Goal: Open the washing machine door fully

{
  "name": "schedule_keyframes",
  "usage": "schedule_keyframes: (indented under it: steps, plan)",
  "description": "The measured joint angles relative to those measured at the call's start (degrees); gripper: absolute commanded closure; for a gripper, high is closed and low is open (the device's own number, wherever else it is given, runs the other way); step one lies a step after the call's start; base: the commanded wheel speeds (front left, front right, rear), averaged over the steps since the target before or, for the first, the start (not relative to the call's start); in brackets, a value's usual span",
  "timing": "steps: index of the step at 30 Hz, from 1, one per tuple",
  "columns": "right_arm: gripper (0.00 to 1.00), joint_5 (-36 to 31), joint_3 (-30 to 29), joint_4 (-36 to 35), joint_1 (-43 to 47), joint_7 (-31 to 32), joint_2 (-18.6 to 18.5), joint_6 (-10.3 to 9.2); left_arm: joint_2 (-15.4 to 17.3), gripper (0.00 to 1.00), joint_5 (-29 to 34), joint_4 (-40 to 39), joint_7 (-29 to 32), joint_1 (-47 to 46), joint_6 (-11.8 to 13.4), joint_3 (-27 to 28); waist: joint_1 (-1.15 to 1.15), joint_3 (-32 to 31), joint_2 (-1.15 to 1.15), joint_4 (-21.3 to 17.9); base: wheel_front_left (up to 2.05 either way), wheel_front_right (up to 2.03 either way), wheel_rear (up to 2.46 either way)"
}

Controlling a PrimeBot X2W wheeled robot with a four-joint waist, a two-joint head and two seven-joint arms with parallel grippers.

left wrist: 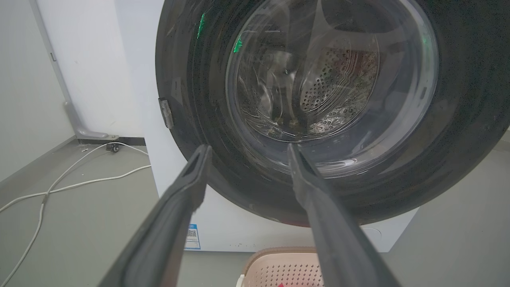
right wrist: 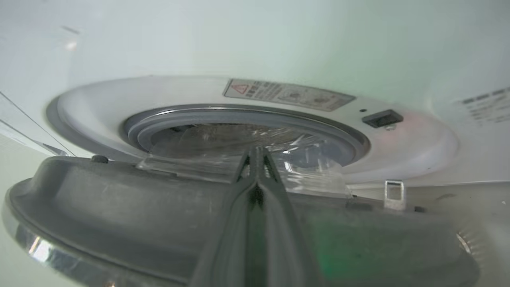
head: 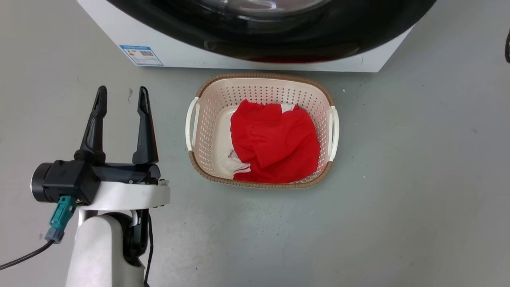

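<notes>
Washing machine door (head: 279, 40) is round, so no real long axis. Its glossy black outer face points out from the washing machine (head: 191, 52) toward the robot, w/ the lower rim hanging fwd of the white front, above the basket (head: 207, 99).

In the right wrist view the door (right wrist: 119, 211) stands ajar. Its matte grey inner side faces the opening, w/ a gap btw it and the grey rubber ring (right wrist: 223, 113). The clear glass bowl (right wrist: 310, 175) bulges toward that ring. A metal latch hook (right wrist: 393, 194) on the door edge sits apart from the dark lock slot (right wrist: 381, 118).

Right pincer (right wrist: 257, 150): fingers pressed together, nothing seen btw them. They lie across the door's inner side, tips at the foot of the bowl; contact can't be told.

Left pincer (head: 122, 91): fingers spread wide, holding nothing, over the floor (head: 398, 179) left of the basket and pointing at the machine, well apart from the door. In its wrist view the left pincer (left wrist: 248, 148) frames the bowl's lower edge, w/ the perforated steel drum (left wrist: 338, 79) behind the glass.

Basket is cream perforated plastic w/ a brown rim, and red cloth (head: 275, 139) lies inside. Blue label (head: 141, 55) sits on the machine's lower front.
</notes>
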Motion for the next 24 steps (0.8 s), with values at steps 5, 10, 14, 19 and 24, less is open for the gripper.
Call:
schedule_keyframes:
  steps: [5,10,14,19,24]
  plan:
    - [1.00,1.3,-0.2,-2.3,2.8,5.5,0.1,0.00,0.0,0.00,0.3,0.4,0.0,0.0,0.1,0.4,0.00,-1.4,0.00,-0.8,0.00,0.00,0.00]
    - [1.00,1.9,0.3,-7.0,7.7,10.5,-0.5,0.01,0.0,0.00,0.6,0.9,0.0,0.4,0.0,0.6,0.00,-3.4,0.00,-1.7,0.00,0.00,0.00]
    - [1.00,2.3,0.8,-11.2,12.7,13.2,-0.6,0.00,0.0,0.00,1.0,1.7,0.0,1.8,-0.1,0.7,0.00,-5.8,0.00,-2.3,0.00,0.00,0.00]
    - [1.00,4.4,0.9,-16.9,20.2,16.7,0.2,0.00,0.0,0.00,1.1,3.0,0.0,3.9,-0.3,0.7,0.00,-9.4,0.00,-3.0,0.00,0.00,0.00]
    - [1.00,6.7,1.1,-23.8,28.1,20.0,1.9,0.00,0.0,0.00,1.2,4.2,0.0,6.4,-0.3,0.7,-0.01,-13.2,0.00,-3.5,0.00,0.00,0.00]
